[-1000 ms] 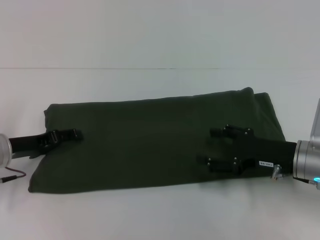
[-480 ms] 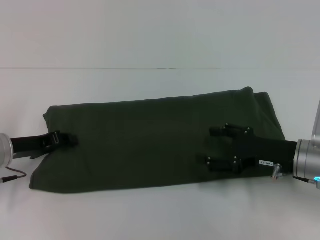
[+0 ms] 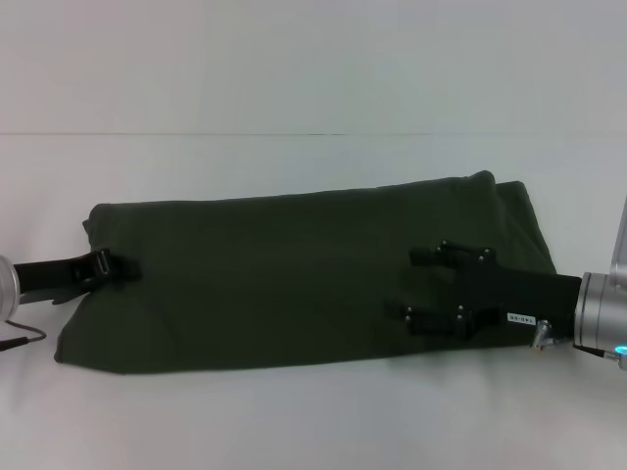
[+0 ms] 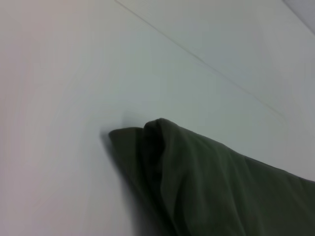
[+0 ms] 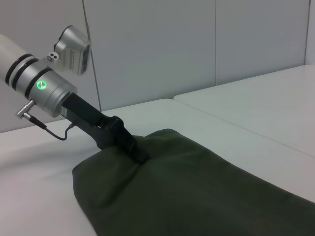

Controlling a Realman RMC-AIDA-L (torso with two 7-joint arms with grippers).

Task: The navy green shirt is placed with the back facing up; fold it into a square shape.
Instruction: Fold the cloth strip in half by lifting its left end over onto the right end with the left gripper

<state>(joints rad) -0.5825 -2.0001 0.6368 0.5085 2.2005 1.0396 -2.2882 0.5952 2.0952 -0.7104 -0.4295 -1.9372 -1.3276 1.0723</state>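
The navy green shirt lies on the white table as a long folded strip running left to right, plain side up. My left gripper is at the shirt's left end, its tip resting on the fabric with the fingers together. The right wrist view shows it pressing a dent into the shirt. My right gripper lies over the right part of the shirt, fingers spread wide apart, holding nothing. The left wrist view shows only a folded corner of the shirt.
The white table spreads around the shirt, with a seam line across the far side. A thin cable hangs from my left wrist at the left edge. A grey wall stands behind the table in the right wrist view.
My left gripper has nearly closed at the shirt's left end. The shirt has barely shifted. My right gripper has not moved.
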